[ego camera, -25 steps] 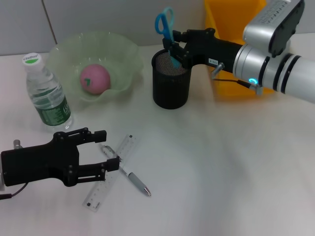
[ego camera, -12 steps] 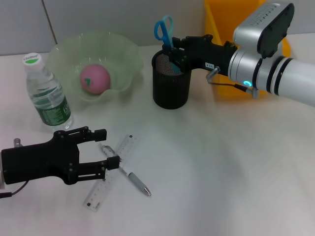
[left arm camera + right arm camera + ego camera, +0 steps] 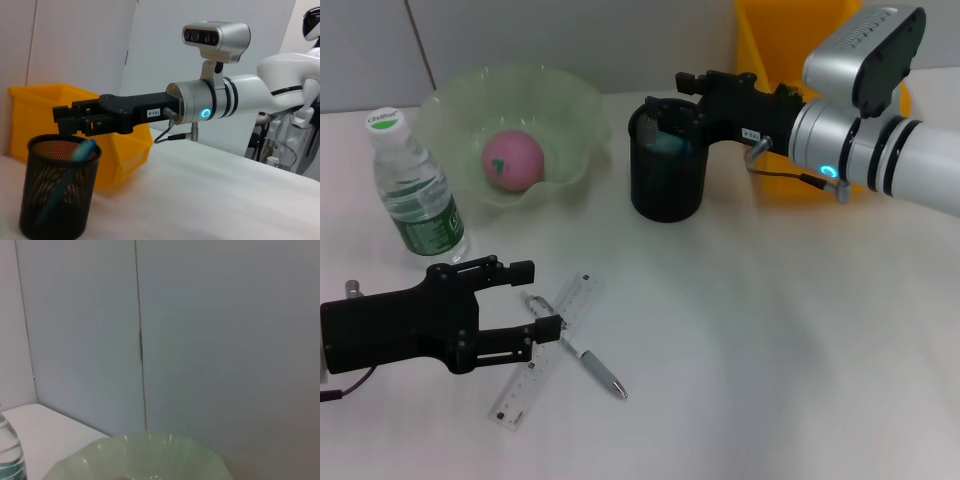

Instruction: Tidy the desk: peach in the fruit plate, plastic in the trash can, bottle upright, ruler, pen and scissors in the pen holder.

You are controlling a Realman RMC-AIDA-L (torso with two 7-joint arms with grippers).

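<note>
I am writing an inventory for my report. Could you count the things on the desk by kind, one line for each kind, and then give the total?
Containers: 3 - fruit plate, trash can, pen holder
Stationery: 3 - ruler, pen, scissors inside the pen holder
Fruit: 1 - peach
Bottles: 1 - bottle
Total: 8

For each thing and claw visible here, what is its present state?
peach: in the fruit plate.
bottle: upright, capped.
scissors: inside the pen holder.
ruler: flat on the desk.
pen: lying across the ruler.
right claw: open above the pen holder.
left claw: open, at the ruler.
</note>
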